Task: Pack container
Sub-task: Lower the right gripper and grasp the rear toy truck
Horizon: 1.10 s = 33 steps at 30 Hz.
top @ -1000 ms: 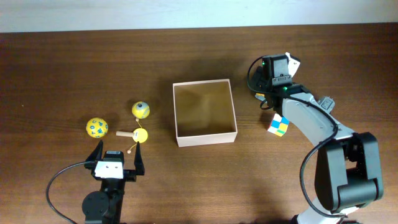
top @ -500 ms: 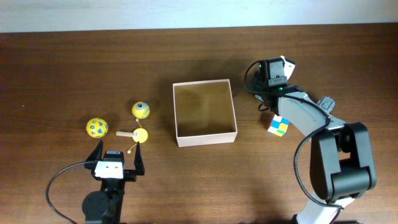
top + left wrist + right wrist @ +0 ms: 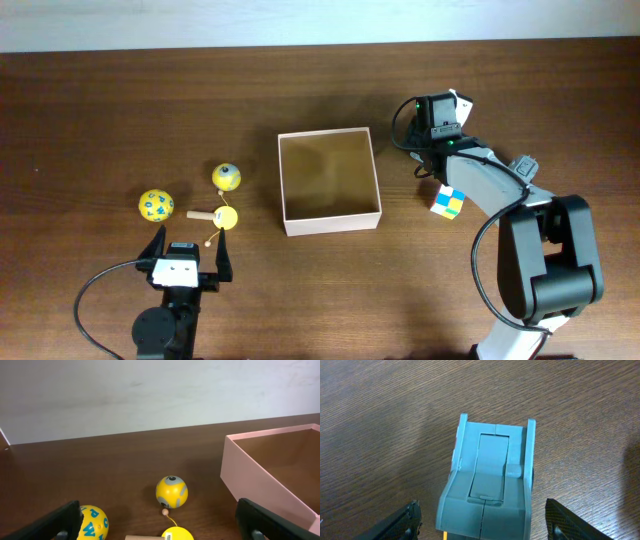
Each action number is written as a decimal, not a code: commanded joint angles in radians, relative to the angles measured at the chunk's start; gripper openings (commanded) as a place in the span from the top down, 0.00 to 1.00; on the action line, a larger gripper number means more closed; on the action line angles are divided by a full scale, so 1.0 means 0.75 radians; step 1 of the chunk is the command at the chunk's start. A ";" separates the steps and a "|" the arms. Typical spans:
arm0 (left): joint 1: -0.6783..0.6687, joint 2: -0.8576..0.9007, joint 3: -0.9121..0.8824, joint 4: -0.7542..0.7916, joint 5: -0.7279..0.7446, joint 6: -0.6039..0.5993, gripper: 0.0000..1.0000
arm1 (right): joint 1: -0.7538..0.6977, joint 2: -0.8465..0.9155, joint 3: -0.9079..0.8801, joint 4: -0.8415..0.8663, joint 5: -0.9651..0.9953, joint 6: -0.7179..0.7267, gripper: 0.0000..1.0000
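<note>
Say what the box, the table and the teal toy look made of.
Box: likely cardboard, matte, thin walls, white outside, tan inside. Table: wood or wood-look laminate, dark brown with visible grain. Teal toy: probably moulded plastic, smooth, uniform colour, crisp seams.

Yel. lettered ball (image 3: 155,205), yel./grey ball (image 3: 226,177), multicol. cube (image 3: 448,201) on brn wood table (image 3: 120,110)

Left hand (image 3: 159,519) and right hand (image 3: 484,517), fingers wide apart on both.
</note>
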 commanded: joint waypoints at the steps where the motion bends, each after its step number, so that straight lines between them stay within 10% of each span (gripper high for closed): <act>1: -0.005 -0.013 -0.008 -0.003 -0.005 0.006 0.01 | -0.012 0.015 0.026 0.013 0.041 -0.014 0.26; 33: -0.005 -0.013 -0.008 -0.003 -0.005 0.006 0.01 | -0.061 0.103 0.025 0.004 -0.065 -0.015 0.48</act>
